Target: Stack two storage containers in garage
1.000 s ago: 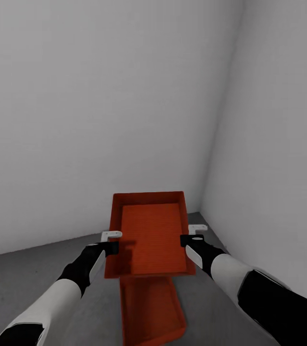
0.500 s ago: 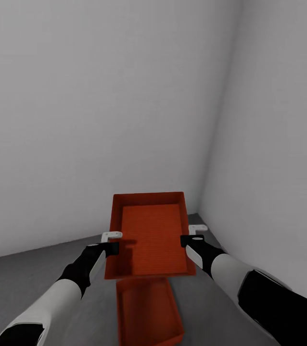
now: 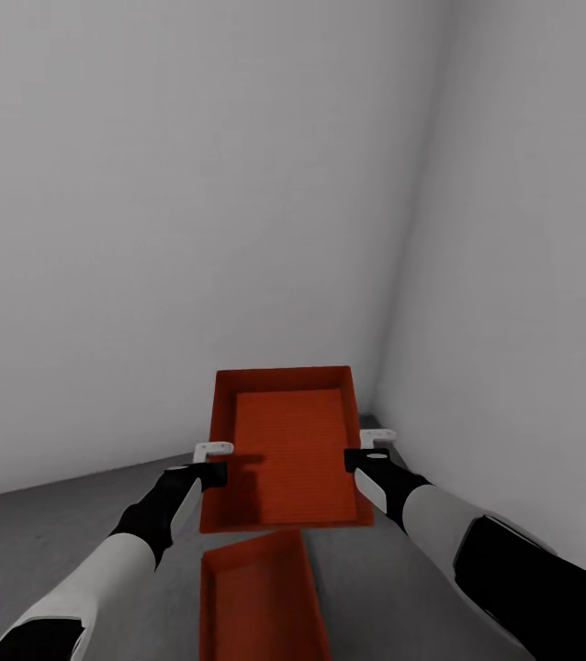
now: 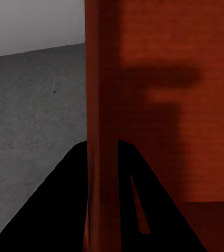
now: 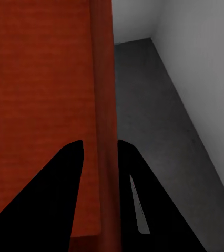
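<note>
Near the robot, the floor bin: the second orange-red container (image 3: 252, 601) lay on the grey concrete floor (image 3: 36, 542), partly under the near edge of the held bin.

What changed: a second before, that floor bin sat more to the robot's right under the held bin. Now it showed further to the left. The arms and the held bin looked the same in the head view, so I think the robot's base moved, not the bin.

Left gripper: the left gripper (image 3: 212, 464) pinched the left wall of the held bin. The left wrist view showed that thin wall (image 4: 101, 157) running between the two dark fingers (image 4: 64, 210), clamped tight.

Right gripper: the right gripper (image 3: 365, 450) pinched the right wall of the held bin the same way. The right wrist view showed the wall (image 5: 105, 157) between its fingers (image 5: 54, 199).

Held bin: the first orange-red container (image 3: 284, 450) hung flat in the air, above the floor bin and a bit past it.

Behind the held bin: two plain white walls (image 3: 192, 229) met in a corner, so this looked like the garage.

What it meant: the two bins did not line up yet. I think the held bin needed to come back and left, over the floor bin, before going down.
</note>
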Controlling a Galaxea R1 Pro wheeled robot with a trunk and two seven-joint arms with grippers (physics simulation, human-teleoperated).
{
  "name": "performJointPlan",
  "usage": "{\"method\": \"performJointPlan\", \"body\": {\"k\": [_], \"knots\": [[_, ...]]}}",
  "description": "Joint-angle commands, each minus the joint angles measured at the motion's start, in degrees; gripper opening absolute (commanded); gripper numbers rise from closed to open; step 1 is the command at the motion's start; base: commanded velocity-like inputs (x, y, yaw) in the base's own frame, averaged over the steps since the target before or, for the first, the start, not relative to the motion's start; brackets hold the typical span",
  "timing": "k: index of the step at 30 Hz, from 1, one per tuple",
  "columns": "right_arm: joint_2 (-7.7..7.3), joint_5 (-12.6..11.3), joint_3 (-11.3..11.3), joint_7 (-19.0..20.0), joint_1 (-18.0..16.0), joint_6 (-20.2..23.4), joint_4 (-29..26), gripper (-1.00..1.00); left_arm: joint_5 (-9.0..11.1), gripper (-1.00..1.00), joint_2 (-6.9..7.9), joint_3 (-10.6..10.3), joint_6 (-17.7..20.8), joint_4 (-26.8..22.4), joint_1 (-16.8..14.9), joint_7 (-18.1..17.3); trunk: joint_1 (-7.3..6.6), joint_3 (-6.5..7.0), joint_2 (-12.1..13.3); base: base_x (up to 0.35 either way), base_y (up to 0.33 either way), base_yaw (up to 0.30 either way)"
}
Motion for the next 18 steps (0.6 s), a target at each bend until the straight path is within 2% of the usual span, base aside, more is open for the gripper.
{"method": "performJointPlan", "body": {"k": [1,18], "knots": [[-0.27,1.2,-1.4,-0.3,-0.1,0.3,-0.3,-1.00,0.7,-1.00,0.11,-0.4,0.3,1.6,0.0,0.6,0.04,-0.11,-0.1,0.038,-0.049,0.191],[-0.28,1.2,-1.4,-0.3,-0.1,0.3,-0.3,-1.00,0.7,-1.00,0.11,-0.4,0.3,1.6,0.0,0.6,0.04,-0.11,-0.1,0.005,-0.006,0.228]]}}
